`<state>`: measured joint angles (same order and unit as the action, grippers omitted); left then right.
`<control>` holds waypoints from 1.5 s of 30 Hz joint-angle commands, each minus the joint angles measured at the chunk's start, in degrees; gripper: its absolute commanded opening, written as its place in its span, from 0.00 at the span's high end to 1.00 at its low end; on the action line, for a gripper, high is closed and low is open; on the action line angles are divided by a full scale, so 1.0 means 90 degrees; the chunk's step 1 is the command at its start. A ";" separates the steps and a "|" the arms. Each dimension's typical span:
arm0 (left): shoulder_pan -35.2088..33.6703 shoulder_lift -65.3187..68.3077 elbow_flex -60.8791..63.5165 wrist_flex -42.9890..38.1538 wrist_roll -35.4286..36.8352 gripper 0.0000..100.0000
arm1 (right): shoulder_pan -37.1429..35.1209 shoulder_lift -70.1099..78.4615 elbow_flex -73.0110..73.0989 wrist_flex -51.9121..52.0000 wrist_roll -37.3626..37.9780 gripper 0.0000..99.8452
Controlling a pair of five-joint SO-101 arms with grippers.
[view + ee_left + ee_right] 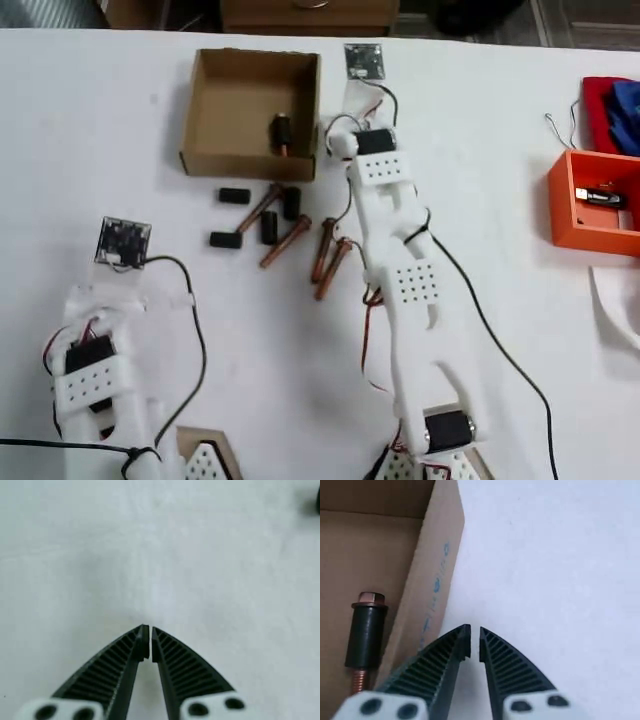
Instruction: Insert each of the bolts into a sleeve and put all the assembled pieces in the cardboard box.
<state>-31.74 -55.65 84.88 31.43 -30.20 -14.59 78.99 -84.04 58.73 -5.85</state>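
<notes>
Bolts (286,242) lie loose on the bench (120,130) among the black sleeves (234,196), just beside the cardboard box (250,165), where one assembled piece (366,630) already rests inside. My right fingers (451,655) are drawn nearly together with nothing between them, over bare bench just outside the box wall (a fair spot, I judge, for an unloaded arm that must go for another bolt). My left fingers (125,655) are likewise almost closed and empty, well apart from the parts, presumably parked to leave the right arm room.
</notes>
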 commanded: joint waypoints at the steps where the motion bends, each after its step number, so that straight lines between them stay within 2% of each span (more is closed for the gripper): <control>1: 0.0059 -0.0059 -0.0015 -0.0117 -0.0039 0.96 | 0.0220 -0.0474 -0.0713 0.0308 0.0049 0.98; 6: 0.0059 -0.0059 -0.0015 -0.0117 -0.0039 0.96 | 0.0230 -0.0952 -0.1270 0.0796 0.0010 0.98; 12: 0.0059 -0.0059 -0.0015 -0.0117 -0.0039 0.96 | -0.0220 -0.1988 -0.1241 0.1665 0.0000 0.98; 16: 0.0059 -0.0059 -0.0015 -0.0117 -0.0039 0.96 | -0.0503 -0.1939 -0.1172 0.2027 -0.0010 0.98; 22: 0.0059 -0.0059 -0.0015 -0.0117 -0.0039 0.96 | -0.1284 -0.1421 -0.1162 0.0874 -0.0186 0.98; 28: 0.0059 -0.0059 -0.0015 -0.0117 -0.0039 0.96 | -0.1460 -0.0952 -0.1114 0.0181 -0.1817 0.98; 37: 0.0059 -0.0059 -0.0015 -0.0117 -0.0039 0.96 | -0.1607 -0.0777 -0.0332 -0.0562 -0.1827 0.98; 45: 0.0059 -0.0059 -0.0015 -0.0117 -0.0039 0.96 | -0.2007 -0.0669 -0.0078 -0.1001 -0.0928 0.98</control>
<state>-31.74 -55.65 84.88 31.43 -30.20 -32.09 73.27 -85.19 52.57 -16.04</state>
